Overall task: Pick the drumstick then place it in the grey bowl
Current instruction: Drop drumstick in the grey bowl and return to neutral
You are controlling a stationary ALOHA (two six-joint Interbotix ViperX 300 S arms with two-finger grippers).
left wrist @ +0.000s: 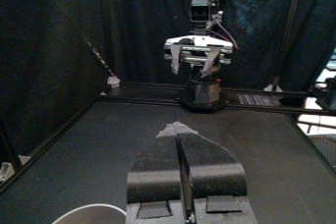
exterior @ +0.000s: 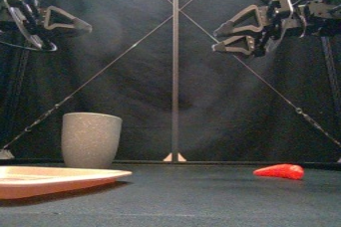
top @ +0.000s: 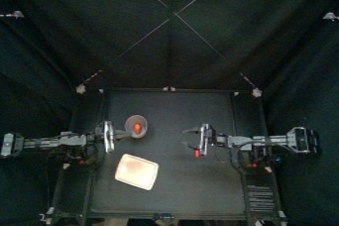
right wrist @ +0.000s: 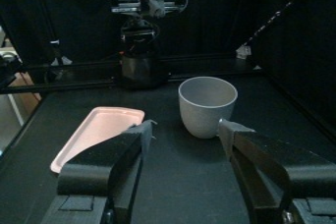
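pick step not started: red drumstick lies on the table at the front right, well apart from the grey cup on the left. right end effector hangs high over the drumstick's side, jaws wide apart and empty. next it likely needs to drop down, straddle the drumstick and close. left end effector is raised near the cup, jaws pressed together with nothing in them; that arm looks idle. pink tray sits at the front left.
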